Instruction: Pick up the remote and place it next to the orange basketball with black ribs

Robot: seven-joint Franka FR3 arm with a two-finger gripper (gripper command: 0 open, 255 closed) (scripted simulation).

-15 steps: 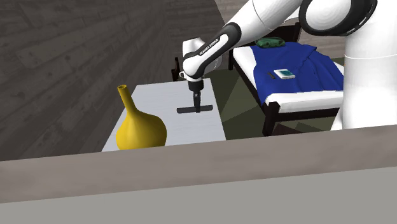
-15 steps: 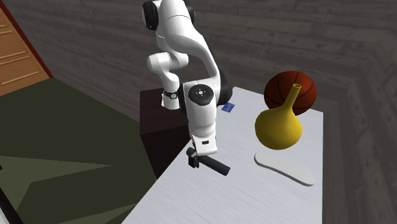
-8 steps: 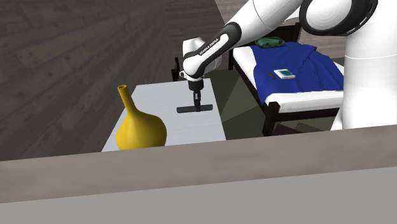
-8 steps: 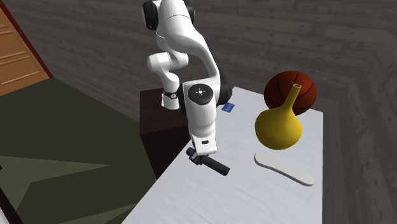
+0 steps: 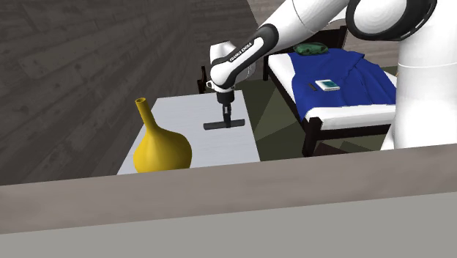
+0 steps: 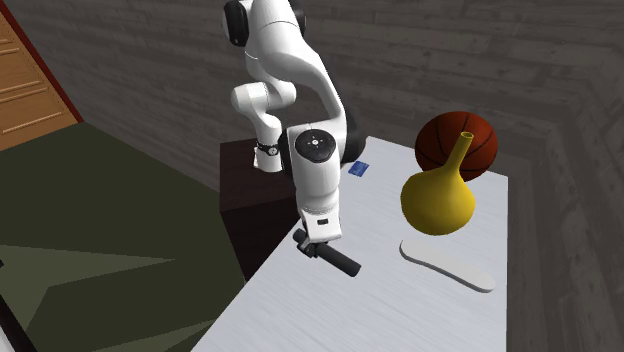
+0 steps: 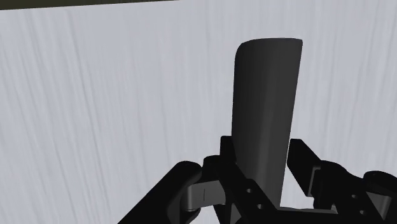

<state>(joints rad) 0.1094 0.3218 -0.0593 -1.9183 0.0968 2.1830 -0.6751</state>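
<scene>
The remote (image 7: 264, 108) is a dark, slim bar, and my gripper (image 7: 262, 159) is shut on its near end, one finger on each long side. In the shoulder view the gripper (image 5: 226, 116) points straight down at the remote (image 5: 223, 124), near the white table's (image 5: 183, 110) right edge. The second exterior view has the remote (image 6: 340, 263) low over the table (image 6: 380, 300) under the gripper (image 6: 312, 247). At the far end of the table, the dark orange basketball (image 6: 440, 138) with black ribs is partly hidden by a vase.
A yellow long-necked vase (image 6: 438, 200) (image 5: 161, 146) stands between the remote and the ball. A flat white oblong thing (image 6: 447, 265) lies beside it, and a small blue item (image 6: 358, 168) lies near the arm's base. A bed with a blue cover (image 5: 344, 80) stands behind the table.
The fingers stood open around the remote a second ago and have closed on it. The arm and the remote have barely shifted.
</scene>
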